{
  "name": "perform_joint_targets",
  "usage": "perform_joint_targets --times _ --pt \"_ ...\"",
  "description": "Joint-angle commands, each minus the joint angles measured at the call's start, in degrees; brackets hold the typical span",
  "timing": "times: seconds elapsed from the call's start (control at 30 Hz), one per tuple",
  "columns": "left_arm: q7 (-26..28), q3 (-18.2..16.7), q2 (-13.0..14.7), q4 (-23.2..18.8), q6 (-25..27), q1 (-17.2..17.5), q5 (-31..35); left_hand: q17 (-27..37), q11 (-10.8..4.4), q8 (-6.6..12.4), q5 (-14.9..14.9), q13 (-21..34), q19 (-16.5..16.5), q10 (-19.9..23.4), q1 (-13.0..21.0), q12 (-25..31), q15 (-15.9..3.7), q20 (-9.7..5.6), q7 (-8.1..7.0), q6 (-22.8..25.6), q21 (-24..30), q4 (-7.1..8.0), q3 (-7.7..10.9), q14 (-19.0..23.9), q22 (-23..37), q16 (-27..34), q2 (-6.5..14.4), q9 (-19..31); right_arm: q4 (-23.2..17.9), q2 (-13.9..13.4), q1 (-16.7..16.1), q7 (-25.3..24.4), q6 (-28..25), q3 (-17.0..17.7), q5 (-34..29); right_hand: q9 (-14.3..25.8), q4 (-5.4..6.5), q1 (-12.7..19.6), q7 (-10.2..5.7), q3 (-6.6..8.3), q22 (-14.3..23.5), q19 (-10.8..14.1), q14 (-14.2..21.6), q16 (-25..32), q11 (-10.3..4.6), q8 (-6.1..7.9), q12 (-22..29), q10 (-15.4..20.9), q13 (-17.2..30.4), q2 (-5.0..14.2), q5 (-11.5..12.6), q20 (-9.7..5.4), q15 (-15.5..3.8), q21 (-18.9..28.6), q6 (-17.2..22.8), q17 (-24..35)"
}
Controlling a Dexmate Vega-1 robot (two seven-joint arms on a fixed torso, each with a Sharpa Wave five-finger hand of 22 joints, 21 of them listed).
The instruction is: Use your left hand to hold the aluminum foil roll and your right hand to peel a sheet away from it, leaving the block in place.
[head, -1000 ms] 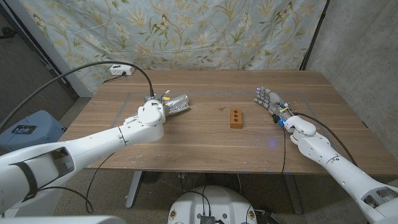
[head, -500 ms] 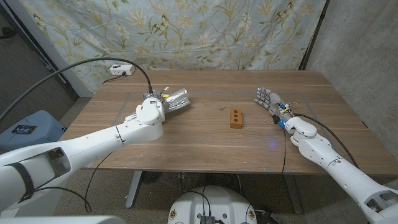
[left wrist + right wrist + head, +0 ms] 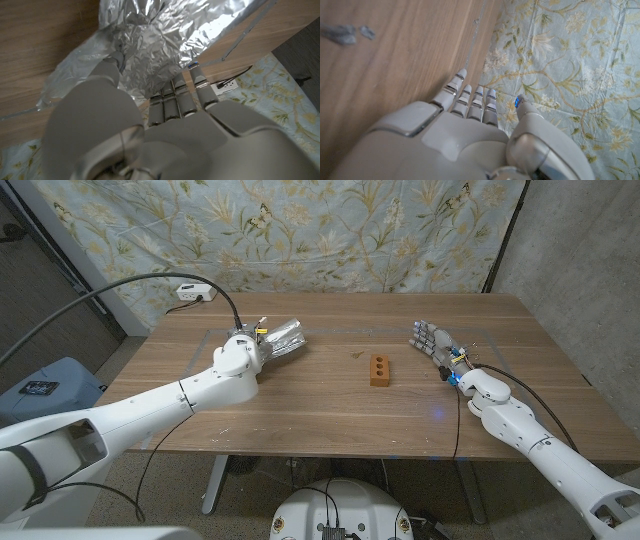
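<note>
Foil roll (image 3: 281, 338), light and crinkly, tears easily; left hand (image 3: 243, 352) grips it near the tabletop's far-left corner; right hand (image 3: 437, 346) fingers spread, should pinch the loose edge.

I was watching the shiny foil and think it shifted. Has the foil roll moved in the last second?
Yes. The foil roll, held by the left hand, has lifted slightly, while the brown block stayed put.

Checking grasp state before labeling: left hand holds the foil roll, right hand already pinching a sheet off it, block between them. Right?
Not quite. In the head view the right hand is open, far from the foil roll, holding nothing. The left hand does hold the roll; the block sits between.
</note>
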Motion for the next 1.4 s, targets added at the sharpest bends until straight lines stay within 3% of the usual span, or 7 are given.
perform_joint_targets --times 0.03,0.37,0.5,0.63,1.4 --pt "2.13 -4.09 0.05 -0.14 -2.41 1.71 -5.08 0.22 -3.26 0.37 0.44 5.42 0.15 3.85 0.07 0.83 -0.19 -0.30 -0.22 0.72 0.25 0.28 0.24 0.40 0.20 -0.14 0.35 0.41 -1.44 -0.71 -0.61 -0.50 -0.77 0.23 0.12 0.25 -0.31 -0.17 -0.16 0.03 0.29 -0.14 -0.08 0.43 -0.02 0.18 0.31 -0.12 0.13 0.27 -0.08 0.31 0.45 -0.06 -0.19 0.31" --pt "3.05 -5.99 -0.76 0.94 -4.46 1.66 -8.75 -0.06 -3.44 0.55 0.74 5.96 0.25 3.99 -0.35 1.21 -0.12 -0.35 -0.38 1.15 0.48 0.48 0.30 0.09 0.18 -0.80 0.18 0.81 -2.44 -1.46 -0.91 -0.76 -1.74 0.47 0.35 0.25 -0.25 -0.27 -0.09 0.02 0.30 -0.08 -0.06 0.48 -0.06 0.19 0.31 -0.15 0.13 0.28 -0.09 0.39 0.51 -0.05 -0.21 0.35" --pt "2.36 -8.76 -1.21 1.53 -5.92 1.89 -12.70 -0.23 -3.48 0.66 0.90 6.20 0.24 4.08 -0.51 1.40 -0.04 -0.32 -0.51 1.38 0.56 0.52 0.37 0.23 0.16 -1.04 0.09 1.00 -2.73 -1.60 -1.06 -0.92 -2.13 0.55 0.52 0.26 -0.22 -0.32 -0.02 0.01 0.31 -0.04 -0.05 0.51 0.18 0.16 0.28 -0.24 0.13 0.29 -0.09 0.59 0.59 -0.04 -0.27 0.37" --pt "1.92 -8.56 -1.17 1.94 -5.90 0.85 -13.92 -0.22 -3.12 0.42 1.05 6.53 -0.21 3.58 -0.57 1.40 0.28 0.02 0.03 0.80 0.51 0.56 0.46 -0.09 0.15 -1.34 0.26 1.24 -2.90 -1.59 -1.18 -1.23 -2.20 0.61 0.53 0.26 -0.20 -0.36 -0.07 0.00 0.31 -0.03 -0.09 0.51 0.16 0.15 0.26 -0.32 0.14 0.28 -0.09 0.80 0.79 -0.04 -0.32 0.38" --pt "1.51 -10.92 -1.07 2.07 -8.51 -1.05 -21.85 0.02 -3.27 1.27 1.43 7.83 -0.18 5.38 -1.11 2.83 0.26 0.39 -0.41 2.72 1.00 0.71 0.37 1.05 0.12 -1.32 0.60 2.26 -4.35 -2.09 -1.84 -1.83 -2.78 1.00 0.87 0.26 -0.17 -0.48 -0.01 0.00 0.34 0.00 -0.33 0.48 0.36 0.16 0.25 -0.49 0.15 0.26 -0.08 1.18 1.22 -0.06 -0.34 0.42"
